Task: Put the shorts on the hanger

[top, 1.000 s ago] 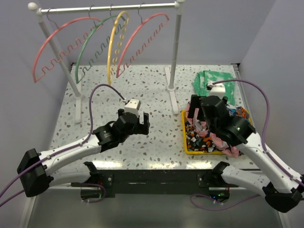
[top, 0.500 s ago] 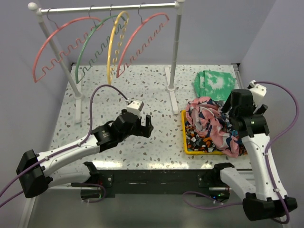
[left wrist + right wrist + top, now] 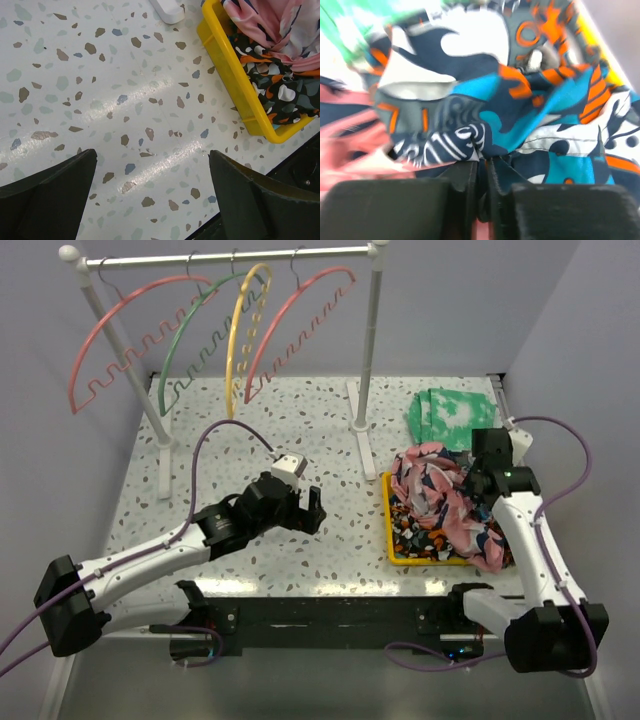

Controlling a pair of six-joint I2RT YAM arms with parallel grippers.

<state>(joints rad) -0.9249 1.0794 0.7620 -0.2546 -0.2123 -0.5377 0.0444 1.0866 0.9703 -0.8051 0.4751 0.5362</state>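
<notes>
At the bin [image 3: 388, 530], the right gripper [image 3: 481, 175] pinches the shorts [image 3: 520, 115]; the hanger [image 3: 290, 302] hangs well away, far-left of it.

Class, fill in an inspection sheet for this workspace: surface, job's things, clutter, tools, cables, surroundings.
Surface: speckled table, light glare.
Job's things: shorts on the pile at the yellow tray; coral-pink hanger on the white rack.
Clutter: pink floral garment, green tie-dye cloth, green hanger, yellow hanger, second pink hanger.
Tools: left tool open, empty; right tool shut on the shorts.
Cables: purple cables loop off each wrist.
Surroundings: plain walls.
</notes>
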